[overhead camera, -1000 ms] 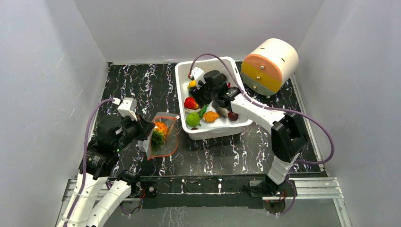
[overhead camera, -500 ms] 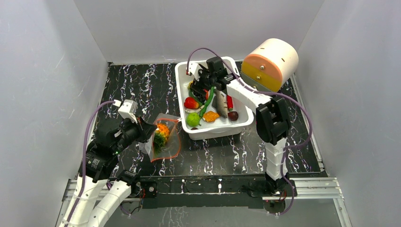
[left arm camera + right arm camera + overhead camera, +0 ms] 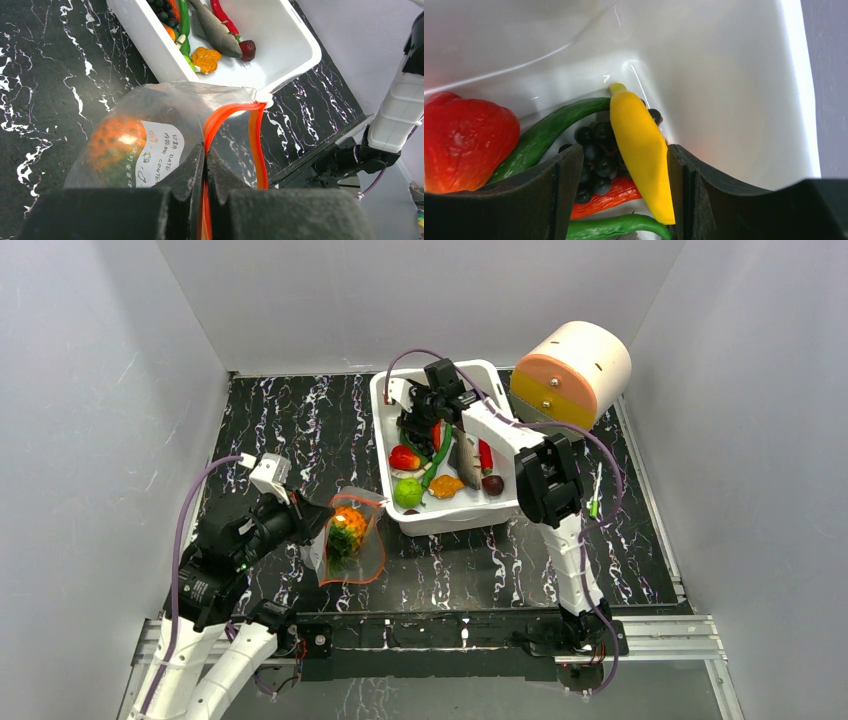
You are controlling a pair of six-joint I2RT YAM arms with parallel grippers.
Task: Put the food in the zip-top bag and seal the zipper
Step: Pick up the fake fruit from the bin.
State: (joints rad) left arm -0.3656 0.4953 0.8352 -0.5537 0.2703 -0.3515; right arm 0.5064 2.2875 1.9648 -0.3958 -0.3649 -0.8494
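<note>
The left tool (image 3: 205, 150) has its fingers pressed together on the bag (image 3: 150, 115), pinching the zipper (image 3: 257, 145) near one end. I'd say that grip is there to hold the floppy mouth up off the bench (image 3: 290, 430) and gaping toward the other arm, so food can be dropped in. The orange strip loops open just past the fingertips. One piece, the pineapple (image 3: 115, 145), already lies inside the bag, below and to the side of the pinch.

The right tool (image 3: 624, 165) hangs inside the bin (image 3: 450, 515), well away from the bag. Its fingers stand apart, straddling the banana (image 3: 641, 150). They are not closed on it, though the banana lies close against one finger. Grapes (image 3: 596, 155) and a green pod (image 3: 549, 135) crowd the gap beside it, so a clean pick looks fiddly. Near the right arm, the fish (image 3: 215, 32) and a chili (image 3: 222, 17) lie in the same bin.

Most of the food is in the bin, so by my reckoning the job is at an early stage and the zipper stays unsealed for now.

The bench is black with white veining, glossy, and probably slick under the bag. Plain white walls (image 3: 120, 390) box it in on three sides. A cream and orange drum (image 3: 572, 375) sits in the corner beyond the right tool.
</note>
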